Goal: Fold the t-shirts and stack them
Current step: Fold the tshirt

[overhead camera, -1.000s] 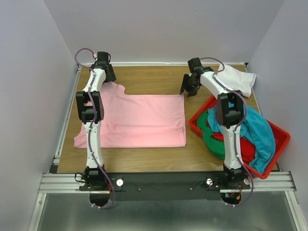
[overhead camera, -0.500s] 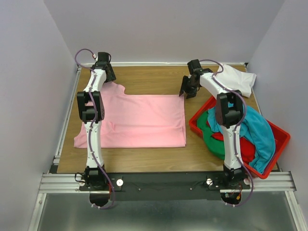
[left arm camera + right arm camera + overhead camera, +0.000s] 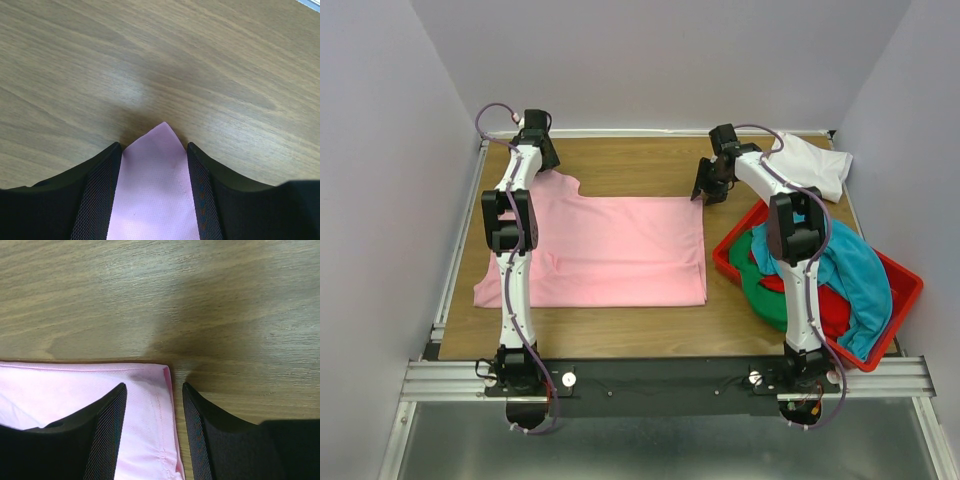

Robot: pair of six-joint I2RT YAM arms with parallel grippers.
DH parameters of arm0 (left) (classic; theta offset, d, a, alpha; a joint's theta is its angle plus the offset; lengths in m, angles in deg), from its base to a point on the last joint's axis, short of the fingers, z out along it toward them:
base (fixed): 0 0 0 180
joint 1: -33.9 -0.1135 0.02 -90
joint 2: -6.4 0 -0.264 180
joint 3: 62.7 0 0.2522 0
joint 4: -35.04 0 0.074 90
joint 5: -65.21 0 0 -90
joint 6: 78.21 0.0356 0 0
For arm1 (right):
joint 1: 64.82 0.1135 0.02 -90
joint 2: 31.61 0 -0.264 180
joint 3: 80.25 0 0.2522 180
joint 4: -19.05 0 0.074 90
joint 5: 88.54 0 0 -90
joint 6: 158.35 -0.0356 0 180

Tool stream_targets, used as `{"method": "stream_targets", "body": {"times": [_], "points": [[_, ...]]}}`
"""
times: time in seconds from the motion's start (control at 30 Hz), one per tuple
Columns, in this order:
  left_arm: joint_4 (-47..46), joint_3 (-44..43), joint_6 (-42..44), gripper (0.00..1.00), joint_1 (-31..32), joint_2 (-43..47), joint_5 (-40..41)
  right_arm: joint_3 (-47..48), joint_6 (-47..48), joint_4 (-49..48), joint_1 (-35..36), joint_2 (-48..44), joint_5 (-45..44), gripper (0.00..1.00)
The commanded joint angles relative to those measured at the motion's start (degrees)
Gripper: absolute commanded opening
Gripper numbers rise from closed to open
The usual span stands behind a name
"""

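Light pink cloth t-shirt (image 3: pixel 610 250) spread flat on wooden table (image 3: pixel 640 165), left of centre.
Left gripper (image 3: pixel 154 150) straddles its far left tip, right gripper (image 3: pixel 154 386) its far right corner; both sets of fingers parted, unclamped.

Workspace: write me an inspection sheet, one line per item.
Surface: wooden table, plain grain.
Job's things: pink shirt spread flat at left; white shirt at far right; teal shirt, green shirt and red shirt heaped together.
Clutter: red bin holding that heap.
Grippers: left gripper open astride a pink corner; right gripper open astride another.
Cables: purple cables looped along both arms.
Surroundings: plain walls; metal rail at near edge.
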Motion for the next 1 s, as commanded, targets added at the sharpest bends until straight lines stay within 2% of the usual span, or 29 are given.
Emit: {"method": "stream_targets", "body": {"times": [0.0, 0.03, 0.07, 0.13, 0.27, 0.33, 0.47, 0.53, 0.7, 0.8, 0.9, 0.93, 0.97], "points": [[-0.63, -1.22, -0.75, 0.62, 0.13, -2.59, 0.92, -1.61, -0.47, -0.55, 0.62, 0.84, 1.21, 0.56], [-0.72, -1.30, -0.66, 0.61, 0.22, -2.77, 0.83, -1.95, -0.38, -0.55, 0.62, 0.84, 1.13, 0.56], [-0.64, -1.48, -0.66, 0.54, 0.14, -3.03, 0.39, -2.04, -0.47, -0.55, 0.80, 0.75, 1.21, 0.56], [-0.37, -1.83, -0.66, 0.49, 0.14, -3.30, 0.22, -2.40, -0.47, -0.64, 0.89, 0.66, 1.22, 0.55], [-0.63, -1.48, -0.49, 0.33, 0.13, -3.12, 0.13, -2.22, -0.47, -0.73, 1.15, 0.66, 1.39, 0.54], [-0.55, -1.39, -0.31, 0.31, 0.22, -3.21, -0.22, -2.22, -0.47, -0.73, 1.24, 0.66, 1.30, 0.52], [-0.46, -1.31, -0.13, 0.17, 0.13, -3.47, -1.02, -2.66, -0.47, -0.73, 1.24, 0.57, 1.30, 0.50], [-0.46, -1.22, -0.05, 0.15, 0.13, -3.47, -1.19, -2.92, -0.47, -0.81, 1.24, 0.57, 1.04, 0.49], [-0.98, 0.19, 0.74, 0.00, 0.13, -2.86, -1.72, -3.01, -0.38, -0.81, 1.24, 0.92, 0.43, 0.47], [-1.51, 0.89, 1.53, 0.00, 0.14, -2.16, -2.16, -2.31, -0.21, -0.73, 1.24, 1.71, 0.16, 0.43], [-2.30, 0.89, 1.80, 0.00, 0.05, -1.36, -3.12, -1.00, -0.12, -0.73, 1.24, 2.76, -0.10, 0.32], [-2.48, 0.80, 1.80, 0.00, 0.05, -1.10, -3.47, -0.64, -0.21, -0.73, 1.24, 2.86, -0.28, 0.21], [-3.09, 0.72, 1.80, 0.00, -0.04, -0.58, -3.83, 0.14, -0.21, -0.73, 1.15, 3.12, -0.45, 0.17]]}}
